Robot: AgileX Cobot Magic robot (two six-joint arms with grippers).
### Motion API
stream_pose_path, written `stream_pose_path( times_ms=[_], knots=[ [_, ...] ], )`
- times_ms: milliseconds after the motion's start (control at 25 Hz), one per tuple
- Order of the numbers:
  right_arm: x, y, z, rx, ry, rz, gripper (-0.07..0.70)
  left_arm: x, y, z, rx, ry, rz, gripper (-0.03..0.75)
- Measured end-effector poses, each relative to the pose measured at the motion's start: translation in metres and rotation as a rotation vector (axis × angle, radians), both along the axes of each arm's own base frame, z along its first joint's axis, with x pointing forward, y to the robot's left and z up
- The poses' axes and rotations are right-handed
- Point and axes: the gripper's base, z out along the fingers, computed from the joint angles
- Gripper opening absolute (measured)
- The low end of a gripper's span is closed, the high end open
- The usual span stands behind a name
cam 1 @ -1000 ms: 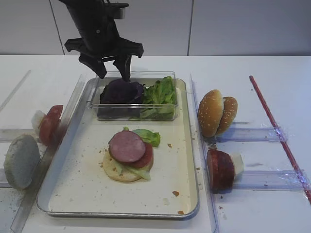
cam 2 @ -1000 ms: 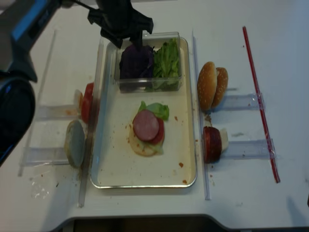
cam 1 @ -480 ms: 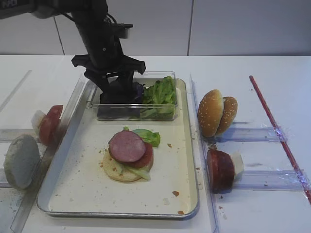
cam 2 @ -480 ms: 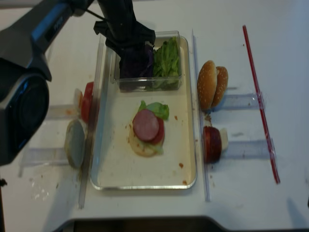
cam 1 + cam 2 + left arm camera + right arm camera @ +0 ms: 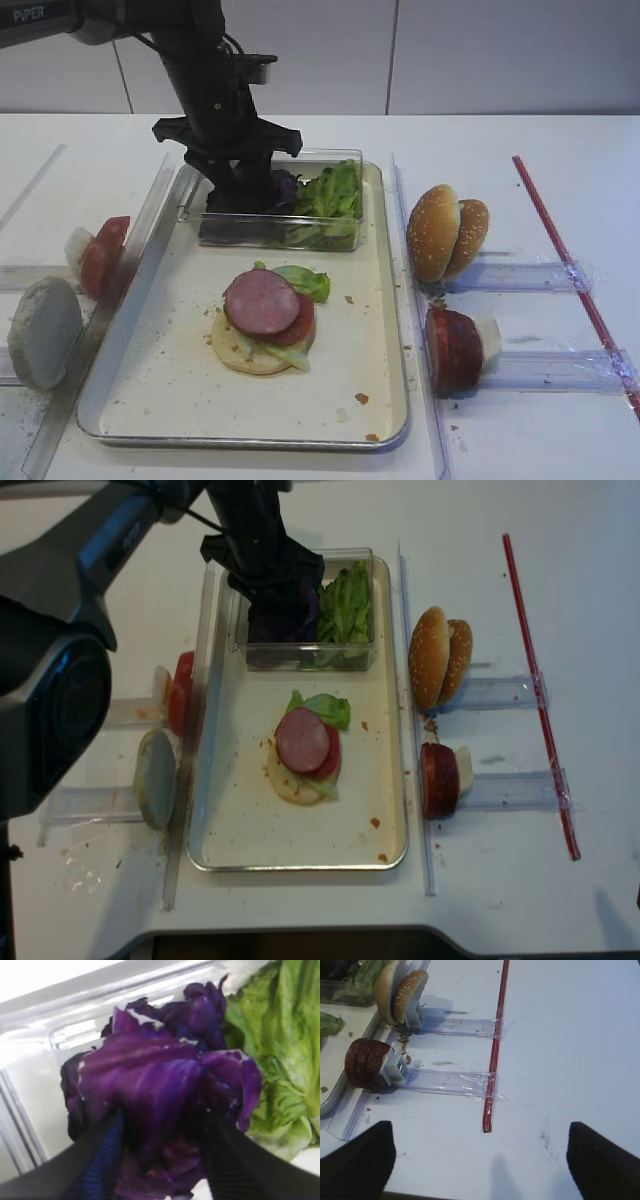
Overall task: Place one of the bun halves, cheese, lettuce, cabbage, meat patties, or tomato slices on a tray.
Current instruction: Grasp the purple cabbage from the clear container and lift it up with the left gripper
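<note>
the left end effector (image 5: 243, 186) reaches down into the clear plastic box (image 5: 330, 237) at the upper middle of the high view, and its own dark body hides most of the cabbage (image 5: 284, 187) there, so only a purple edge shows beside it. the left wrist view fills that gap — the cabbage (image 5: 165, 1090) bulges between two dark fingers (image 5: 97, 1160) that press into the leaf from either side at the bottom of the frame, their tips buried in the folds and cut off by the lower edge; the jaws are partly closed around the purple leaf, pinching it while it sits in the box. the lettuce (image 5: 330, 195) lies just beside it on the right half of the box. the right end effector (image 5: 475, 1160) shows only as two blurred black shapes in the lower corners of its own view, standing well apart with bare table (image 5: 570, 1035) between them — open, holding nothing. the tray (image 5: 380, 400) sits in the middle of the high view with the box at its far end; near its centre a pale bun half (image 5: 240, 352) carries a tomato slice (image 5: 300, 325), a pinkish meat patty (image 5: 261, 300) and green leaf, how many layers i cannot tell.
</note>
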Motion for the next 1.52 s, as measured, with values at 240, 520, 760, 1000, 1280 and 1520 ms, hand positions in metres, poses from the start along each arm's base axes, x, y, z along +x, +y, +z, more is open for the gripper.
stream_pose_path(
  times_ms=[240, 520, 760, 1000, 1280, 1520],
  knots=[
    [0.0, 0.0, 0.0, 0.0, 0.0, 0.0, 0.693, 0.0, 0.0, 0.0, 0.005, -0.004, 0.0, 0.19],
    [0.0, 0.0, 0.0, 0.0, 0.0, 0.0, 0.693, 0.001, 0.001, -0.001, 0.011, -0.005, -0.001, 0.05],
    [0.0, 0.0, 0.0, 0.0, 0.0, 0.0, 0.693, 0.001, 0.001, -0.001, 0.014, -0.006, -0.001, 0.024],
    [0.0, 0.0, 0.0, 0.0, 0.0, 0.0, 0.693, 0.001, 0.001, -0.001, 0.012, -0.003, 0.011, 0.023],
    [0.0, 0.0, 0.0, 0.0, 0.0, 0.0, 0.693, -0.001, 0.003, 0.008, 0.011, -0.021, 0.027, 0.023],
    [0.0, 0.0, 0.0, 0.0, 0.0, 0.0, 0.693, -0.007, 0.005, 0.032, -0.01, -0.068, 0.041, 0.022]
  ],
)
